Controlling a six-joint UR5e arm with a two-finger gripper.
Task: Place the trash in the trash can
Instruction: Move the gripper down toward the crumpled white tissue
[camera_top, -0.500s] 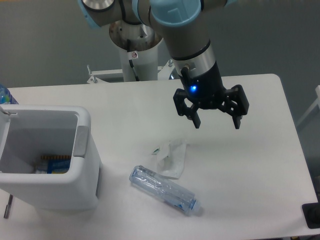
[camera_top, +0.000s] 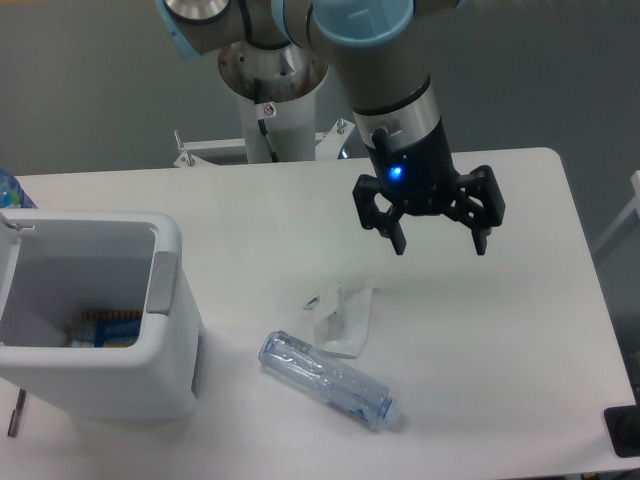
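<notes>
The claw (camera_top: 440, 246) hangs in the upper right of centre of the frame, above the white tabletop (camera_top: 520, 340), its two dark fingers (camera_top: 398, 238) spread wide apart with nothing between them and a small blue light glowing on the black body just above. It points downward from the grey and light-blue arm (camera_top: 375, 50), which comes in from the top edge in front of the white mounting column (camera_top: 275, 110). Below and to the left of the claw, near the middle of the frame, the crumpled translucent-white wrapper (camera_top: 342, 315) lies flat on the tabletop, well clear of the fingers. Just below it, touching or nearly touching its lower edge, the crushed clear bottle (camera_top: 325, 379) lies on its side, slanting from upper left to lower right, with its bluish label toward the lower right end. At the left of the frame stands the trash can (camera_top: 165, 345), a white rectangular bin with rounded corners, a thick rim and a grey panel on the side facing the wrapper; it is open at the top and something with orange and blue colouring lies on its bottom, too small to identify. Both pieces of trash sit outside the trash can, apart from it. At the far left edge, behind the bin, a sliver of a deeper-blue bottle (camera_top: 10, 190) shows.
</notes>
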